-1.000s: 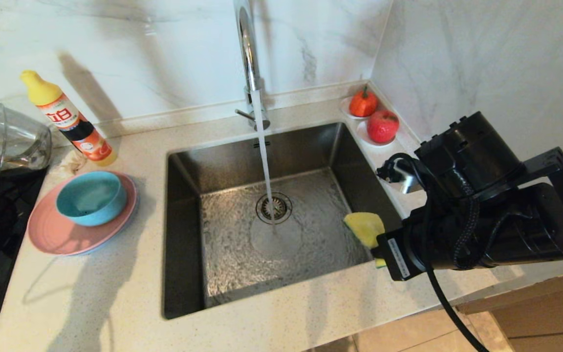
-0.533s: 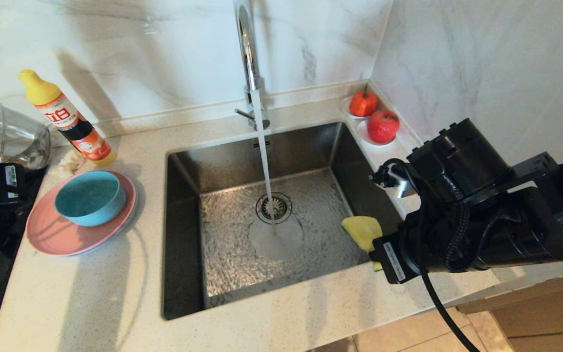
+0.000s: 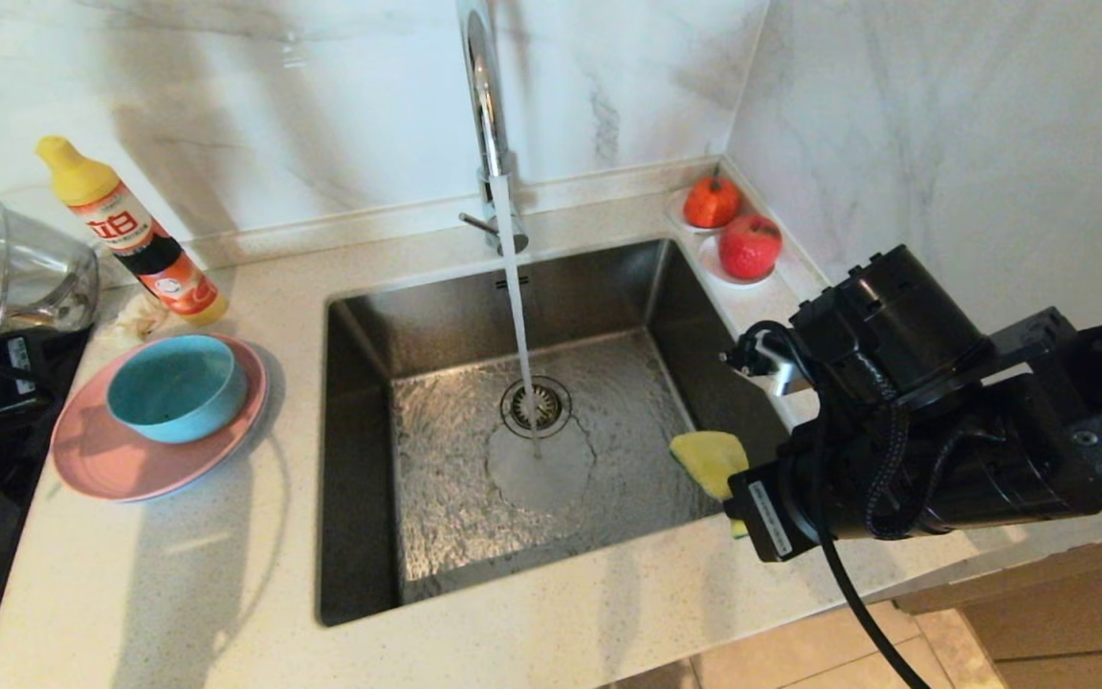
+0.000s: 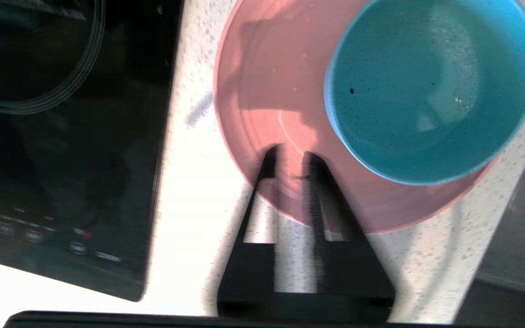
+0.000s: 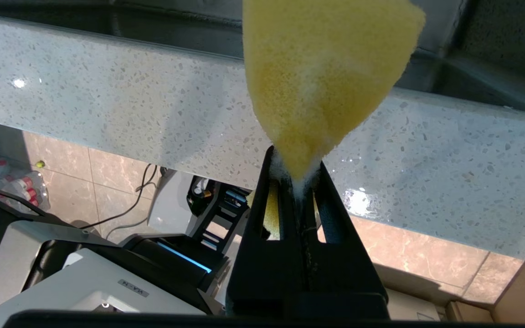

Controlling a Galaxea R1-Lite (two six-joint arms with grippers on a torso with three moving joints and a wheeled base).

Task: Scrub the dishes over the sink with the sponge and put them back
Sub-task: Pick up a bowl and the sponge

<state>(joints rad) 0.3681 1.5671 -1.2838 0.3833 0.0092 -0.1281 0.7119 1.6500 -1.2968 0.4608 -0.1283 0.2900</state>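
**Sponge pinched over the sink**

Right gripper squeezes the yellow sponge at the sink's right edge; left gripper, jaws narrowly apart, hovers over the pink plate carrying the blue bowl; water runs.

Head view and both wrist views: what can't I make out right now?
- Left gripper: head view shows only dark arm at the left edge; fingers hidden.
- Grey-blue plate: only a sliver under the pink plate.
- Sponge: green side barely seen; right gripper hides its pinched end.
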